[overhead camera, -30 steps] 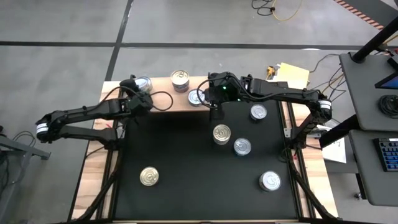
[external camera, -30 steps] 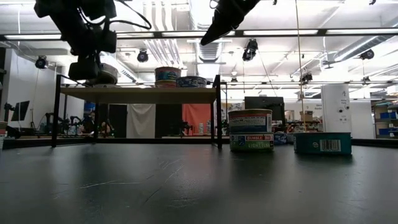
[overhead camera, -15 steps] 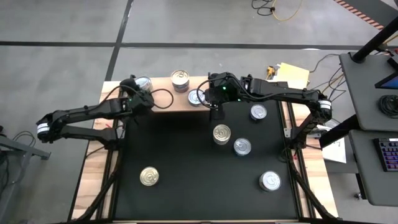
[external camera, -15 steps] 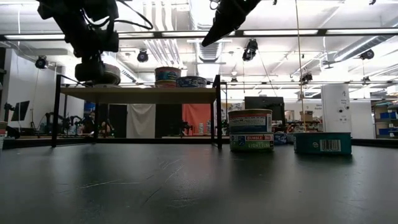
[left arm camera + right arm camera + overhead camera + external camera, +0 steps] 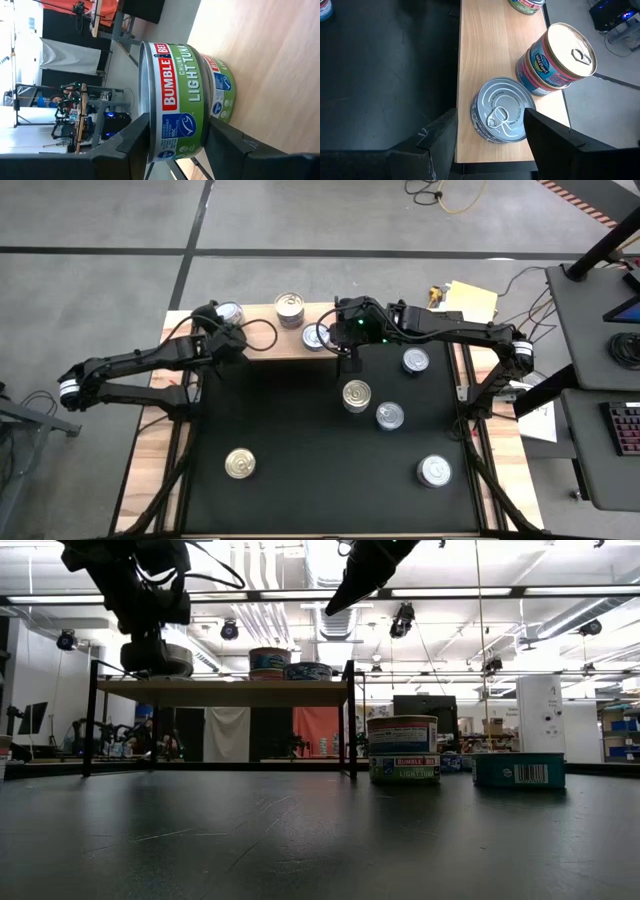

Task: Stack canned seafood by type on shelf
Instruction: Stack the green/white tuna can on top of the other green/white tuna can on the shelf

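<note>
The shelf (image 5: 290,345) is a light wooden stand at the table's far edge. At its left end my left gripper (image 5: 177,145) is shut on a green-labelled tuna tin (image 5: 175,90), directly over a second green tin (image 5: 222,85) that rests on the wood. Mid-shelf stands a stack of two gold-topped tins (image 5: 557,57). A silver-topped tin (image 5: 500,112) sits at the right end. My right gripper (image 5: 492,150) hangs open well above that tin, clear of it (image 5: 332,608). My left gripper pinches the green tin between its two fingers, one on the lid's rim (image 5: 146,131) and the other at the base (image 5: 209,134). The fingers come roughly level from the table's left. Whether the tin rests on the tin below, I cannot tell.
On the black table stand a gold-topped stack (image 5: 356,394), silver-topped tins (image 5: 390,416) (image 5: 415,360) (image 5: 434,471) and a single gold-topped tin (image 5: 239,463) near the front left. The shelf's legs (image 5: 350,720) rise from the table's far part.
My left gripper has rolled slightly about its own line at the shelf's left end, staying on the green tin. The right arm has kept still.
</note>
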Controlling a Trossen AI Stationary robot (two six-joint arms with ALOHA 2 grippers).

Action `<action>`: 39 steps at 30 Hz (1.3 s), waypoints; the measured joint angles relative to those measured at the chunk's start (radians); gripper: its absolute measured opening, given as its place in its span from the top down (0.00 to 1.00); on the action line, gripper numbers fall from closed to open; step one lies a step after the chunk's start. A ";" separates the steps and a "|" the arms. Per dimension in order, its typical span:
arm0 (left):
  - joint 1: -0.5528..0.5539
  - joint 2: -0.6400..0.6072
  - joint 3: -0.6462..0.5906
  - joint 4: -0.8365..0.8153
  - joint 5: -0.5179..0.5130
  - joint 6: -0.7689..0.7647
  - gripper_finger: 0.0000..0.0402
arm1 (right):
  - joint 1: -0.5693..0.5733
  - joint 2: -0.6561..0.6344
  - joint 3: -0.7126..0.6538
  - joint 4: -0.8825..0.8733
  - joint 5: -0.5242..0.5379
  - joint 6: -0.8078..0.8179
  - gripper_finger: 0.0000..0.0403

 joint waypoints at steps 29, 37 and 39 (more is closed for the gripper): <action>0.002 0.001 0.002 -0.009 -0.025 0.003 0.53 | 0.000 0.000 0.000 0.000 0.000 0.002 0.47; 0.016 0.003 0.068 -0.044 -0.006 -0.004 0.53 | 0.000 0.000 0.000 -0.004 0.000 0.006 0.45; 0.016 0.003 0.081 -0.069 0.004 -0.009 0.53 | 0.000 0.000 0.000 -0.008 0.000 0.012 0.45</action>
